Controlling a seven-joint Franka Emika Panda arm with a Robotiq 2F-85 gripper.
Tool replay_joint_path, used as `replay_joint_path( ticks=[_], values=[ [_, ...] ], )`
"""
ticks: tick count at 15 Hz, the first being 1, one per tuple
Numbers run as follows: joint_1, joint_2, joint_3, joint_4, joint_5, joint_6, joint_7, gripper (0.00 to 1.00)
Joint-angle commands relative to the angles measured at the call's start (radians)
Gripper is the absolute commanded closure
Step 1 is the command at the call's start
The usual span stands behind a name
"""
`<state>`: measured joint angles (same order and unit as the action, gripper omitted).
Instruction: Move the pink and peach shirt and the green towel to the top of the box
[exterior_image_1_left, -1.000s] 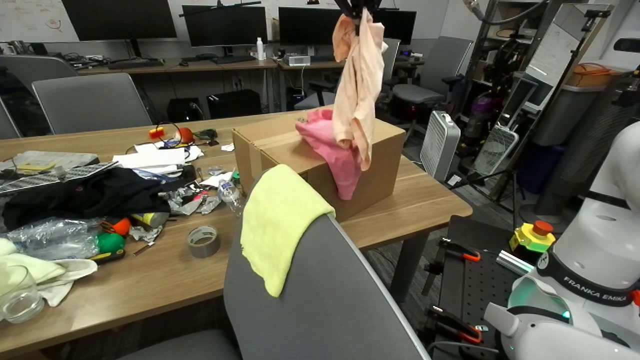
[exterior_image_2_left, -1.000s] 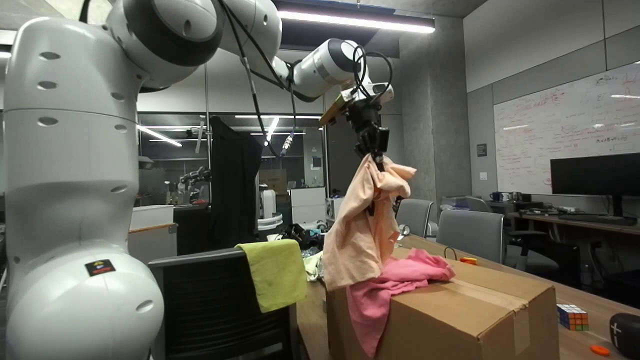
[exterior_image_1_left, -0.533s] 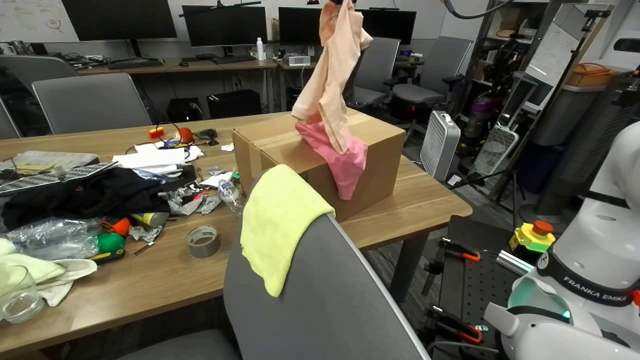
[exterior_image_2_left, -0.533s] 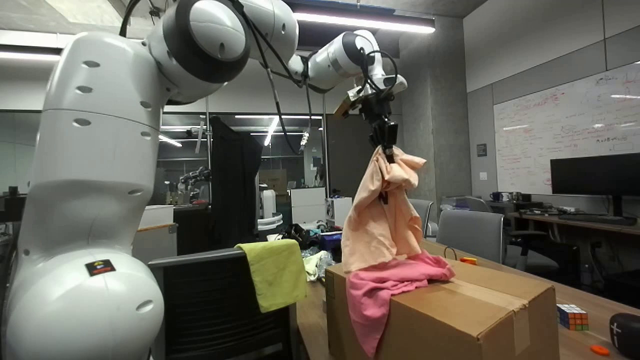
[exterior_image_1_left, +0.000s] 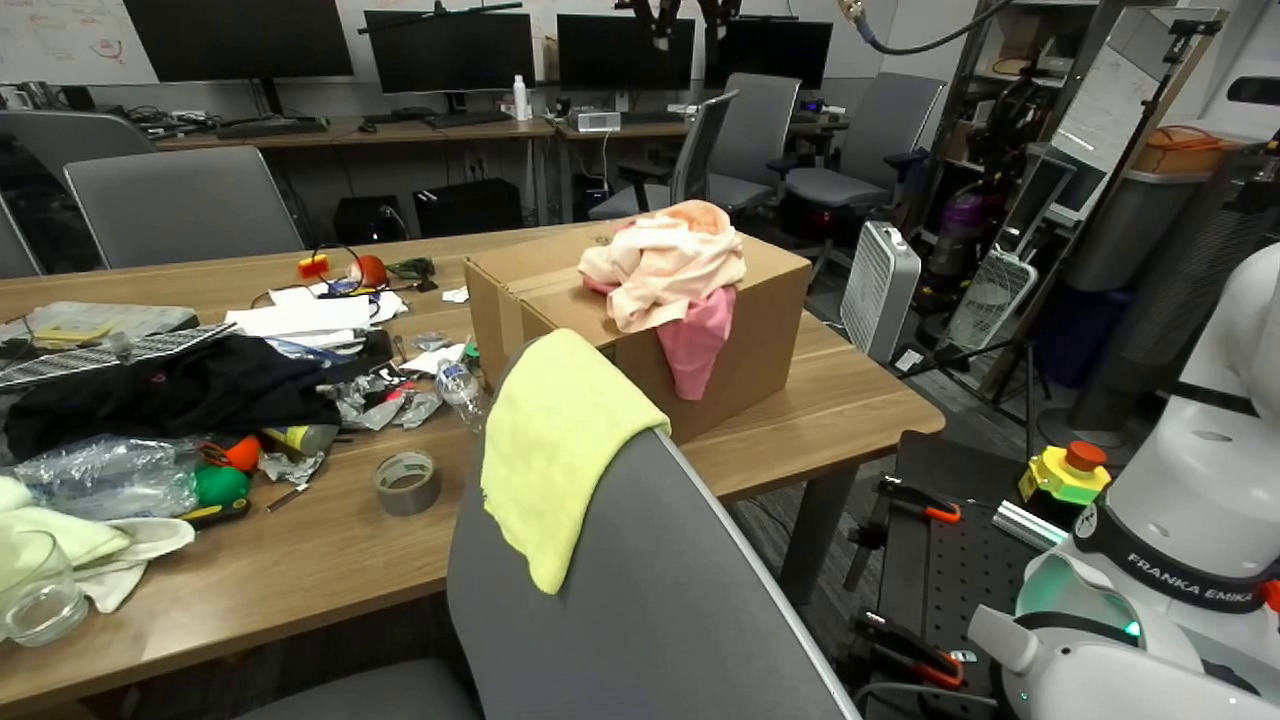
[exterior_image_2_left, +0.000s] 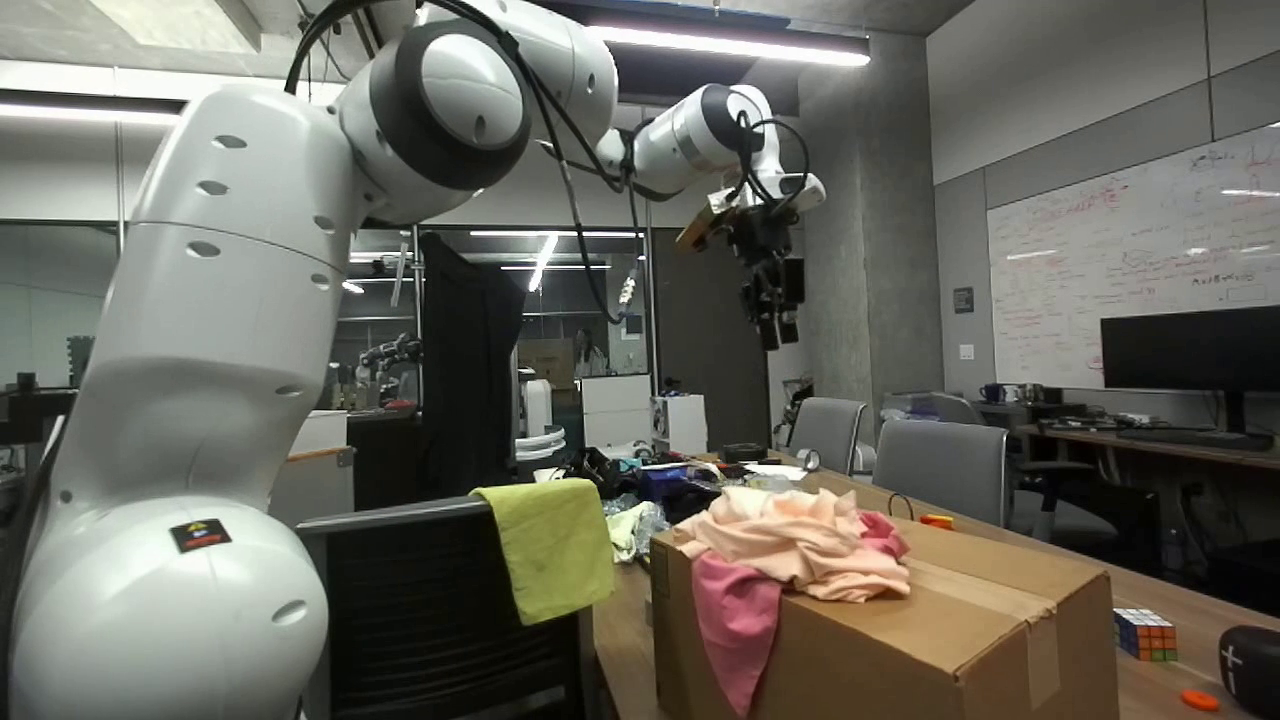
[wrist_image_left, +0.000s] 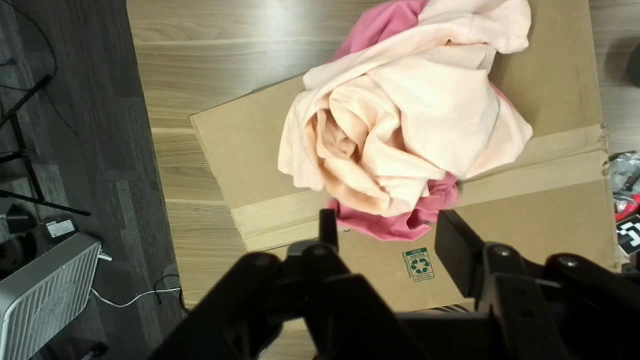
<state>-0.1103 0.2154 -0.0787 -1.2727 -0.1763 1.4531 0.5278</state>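
Jaws spread and empty above the peach shirt (wrist_image_left: 420, 115), I expect the towel (exterior_image_2_left: 550, 553) to be light and limp, best pinched at its fold over the chair (exterior_image_1_left: 640, 580).

All views share the box (exterior_image_1_left: 750, 335): downward over a chair (exterior_image_1_left: 640, 590) in an exterior view, nearly level past the arm (exterior_image_2_left: 235, 340) (nearby) in an exterior view, overhead in the wrist view.

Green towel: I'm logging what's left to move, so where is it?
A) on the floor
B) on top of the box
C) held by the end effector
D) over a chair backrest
D: both exterior views show the green towel hanging over the chair backrest.
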Motion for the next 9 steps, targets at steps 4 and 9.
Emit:
replay_joint_path(
  ticks=[4,9],
  values=[
    [0.014,-0.067,0.017,-0.101,-0.025,-0.035,-0.117,0.00],
    [0.096,-0.207,0.069,-0.361,-0.113,0.001,-0.225,0.00]
  ],
)
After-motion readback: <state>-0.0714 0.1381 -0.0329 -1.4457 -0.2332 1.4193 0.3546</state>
